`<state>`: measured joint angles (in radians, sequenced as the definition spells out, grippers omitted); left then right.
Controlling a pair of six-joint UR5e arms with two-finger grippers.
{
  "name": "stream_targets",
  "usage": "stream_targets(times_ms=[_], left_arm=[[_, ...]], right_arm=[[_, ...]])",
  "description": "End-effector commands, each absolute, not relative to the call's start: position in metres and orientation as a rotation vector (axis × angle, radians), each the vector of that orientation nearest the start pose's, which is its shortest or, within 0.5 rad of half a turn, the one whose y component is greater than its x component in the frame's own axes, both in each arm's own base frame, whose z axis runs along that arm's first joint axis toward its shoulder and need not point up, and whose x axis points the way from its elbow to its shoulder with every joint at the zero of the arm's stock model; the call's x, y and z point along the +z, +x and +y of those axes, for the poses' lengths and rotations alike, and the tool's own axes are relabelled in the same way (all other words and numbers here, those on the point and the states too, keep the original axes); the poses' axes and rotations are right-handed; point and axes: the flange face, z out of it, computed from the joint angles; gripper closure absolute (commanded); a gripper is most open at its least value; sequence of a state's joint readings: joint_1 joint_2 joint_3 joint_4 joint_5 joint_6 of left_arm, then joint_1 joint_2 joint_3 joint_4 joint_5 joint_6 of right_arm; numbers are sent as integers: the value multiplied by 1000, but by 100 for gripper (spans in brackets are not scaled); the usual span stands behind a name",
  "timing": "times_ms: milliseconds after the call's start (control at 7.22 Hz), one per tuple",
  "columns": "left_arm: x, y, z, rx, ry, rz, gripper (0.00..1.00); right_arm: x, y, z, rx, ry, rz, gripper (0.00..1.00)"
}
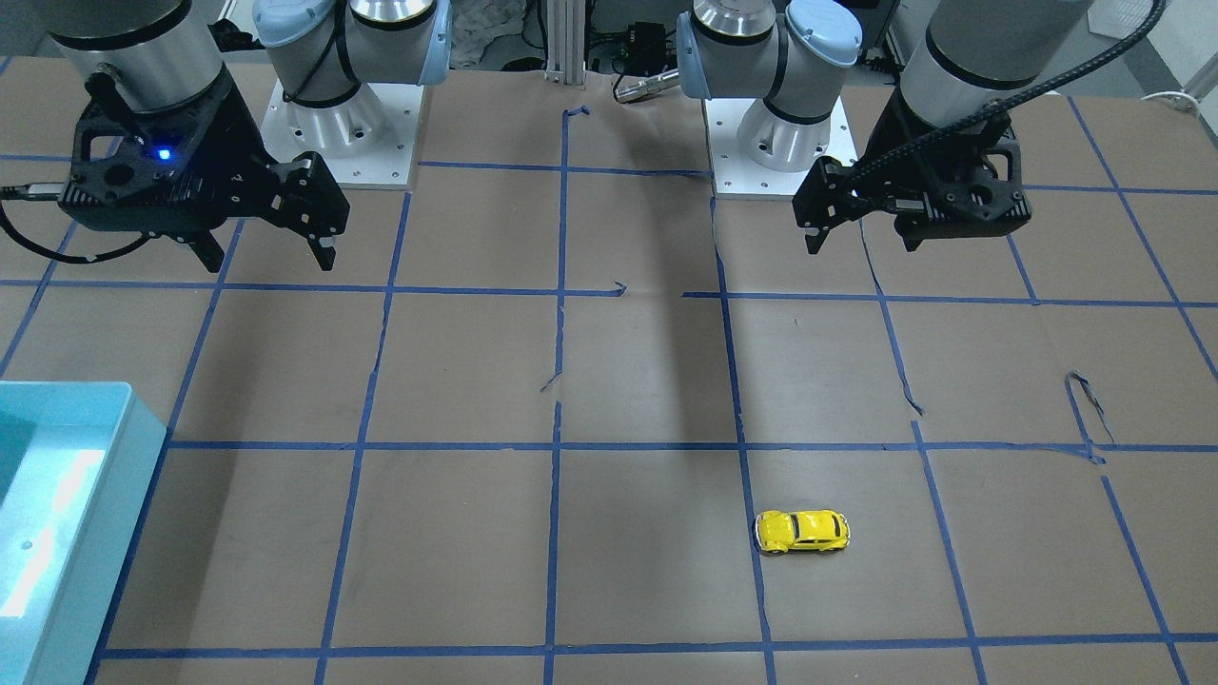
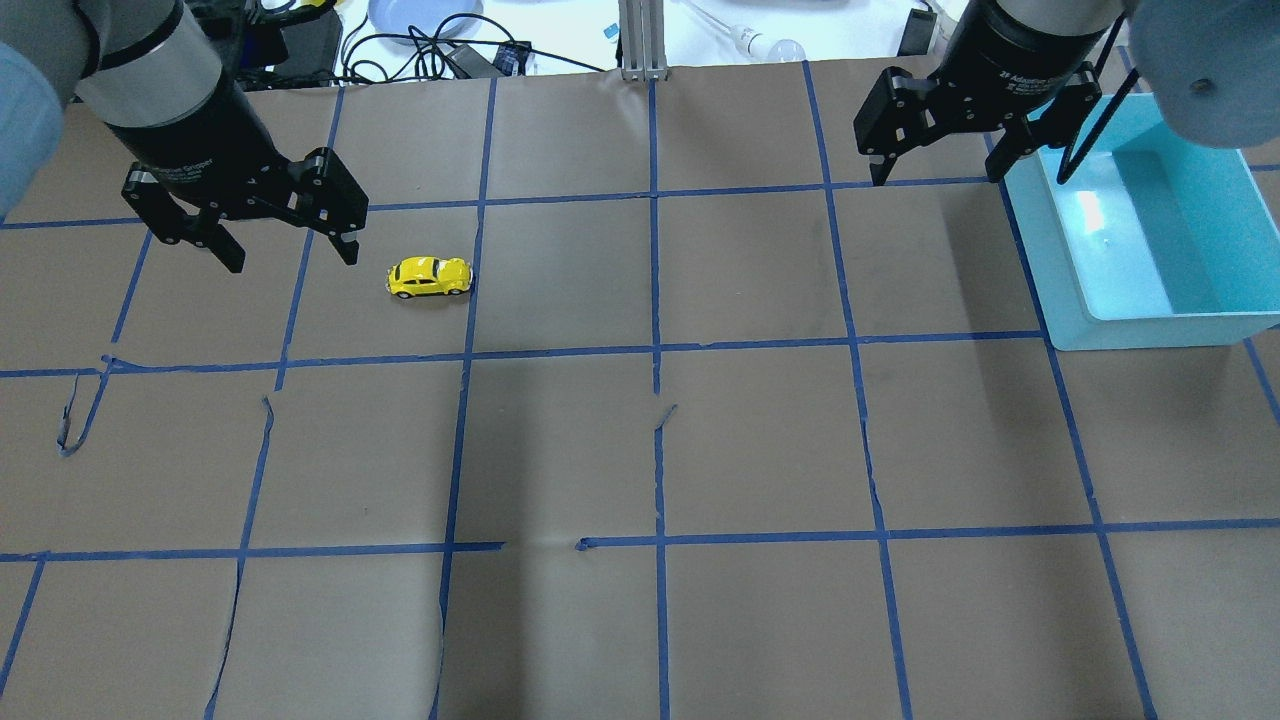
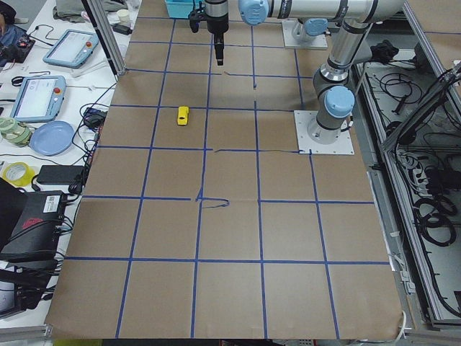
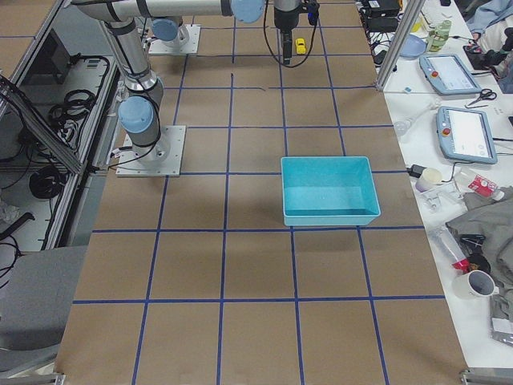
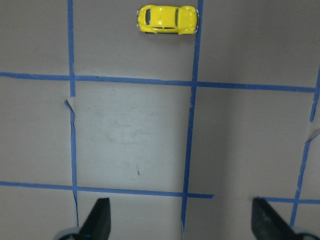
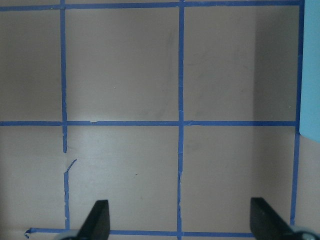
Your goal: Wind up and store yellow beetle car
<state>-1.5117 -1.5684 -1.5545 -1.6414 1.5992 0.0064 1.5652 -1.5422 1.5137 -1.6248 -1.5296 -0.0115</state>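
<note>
Left claw (image 2: pixel 292 255): wide open, holding nothing, hanging above the surface (image 2: pixel 760 440). In its wrist view both fingertips show at the bottom edge with bare paper between them.

Yellow beetle car (image 5: pixel 167 19): it stands on its wheels on the robot's left half of the surface, one end touching a blue tape line (image 5: pixel 194 125). From the left claw it lies ahead, away from the robot's base, and slightly off the midline between the fingers. Its long axis runs crosswise, parallel to the line joining the two fingertips. Judgement: as posed, the fingers would close along the car's length. A quarter turn of the wrist would be needed to take it across the narrow flanks.

Right claw (image 2: pixel 937 175): also wide open and holding nothing, well apart from the car on the opposite half.

Teal bin (image 2: pixel 1150 330): it sits beside the right claw, the likely store.

Finding: the left arm is clearly the nearer one for the pick.
</note>
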Motion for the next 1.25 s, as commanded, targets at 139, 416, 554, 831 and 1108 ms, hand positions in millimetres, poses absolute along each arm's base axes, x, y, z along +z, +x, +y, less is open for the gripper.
stream_targets(times_ms=[139, 416, 554, 831, 1108], left_arm=[[492, -102, -492, 78, -71, 3112, 0], [492, -102, -492, 78, -61, 3113, 0], [492, -101, -492, 78, -61, 3108, 0], [492, -101, -492, 78, -61, 3108, 0], [490, -101, -492, 83, -63, 3108, 0]], right_arm=[[505, 148, -508, -119, -64, 3103, 0], [500, 149, -514, -113, -73, 3127, 0], [499, 145, -516, -111, -75, 3139, 0], [498, 144, -523, -141, -49, 3130, 0], [502, 148, -519, -145, -48, 3098, 0]])
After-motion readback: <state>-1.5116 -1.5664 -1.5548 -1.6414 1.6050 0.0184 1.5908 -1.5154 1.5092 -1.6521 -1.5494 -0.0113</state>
